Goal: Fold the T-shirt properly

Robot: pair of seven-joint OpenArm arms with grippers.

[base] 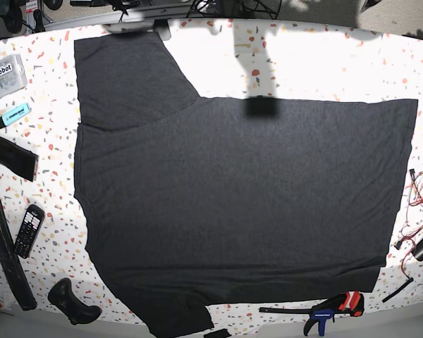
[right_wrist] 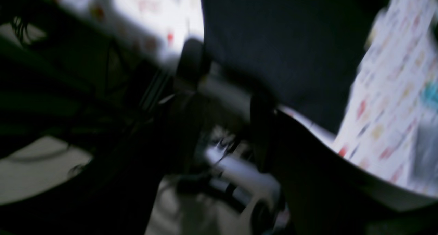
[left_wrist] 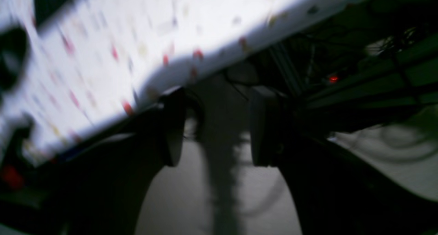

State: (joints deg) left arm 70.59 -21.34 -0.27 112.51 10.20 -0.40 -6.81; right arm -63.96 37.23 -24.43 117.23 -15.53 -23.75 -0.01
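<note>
The T-shirt (base: 233,204) is charcoal-black and lies spread flat over most of the speckled white table (base: 324,63), with one sleeve at the far left (base: 127,77) and another at the near left (base: 173,317). In the left wrist view my left gripper (left_wrist: 217,135) is open and empty, out past the table's edge (left_wrist: 191,53) with the floor below it. In the blurred right wrist view my right gripper (right_wrist: 226,98) is open and empty, just off the table edge, next to the shirt's dark cloth (right_wrist: 280,39). Neither gripper shows clearly in the base view.
Left of the shirt lie a black remote (base: 29,229), black strap pieces (base: 10,155), a blue highlighter (base: 13,114), a clear box (base: 3,70) and a black controller (base: 70,301). A clamp (base: 331,310) lies at the near edge. Wires (base: 416,204) lie at the right.
</note>
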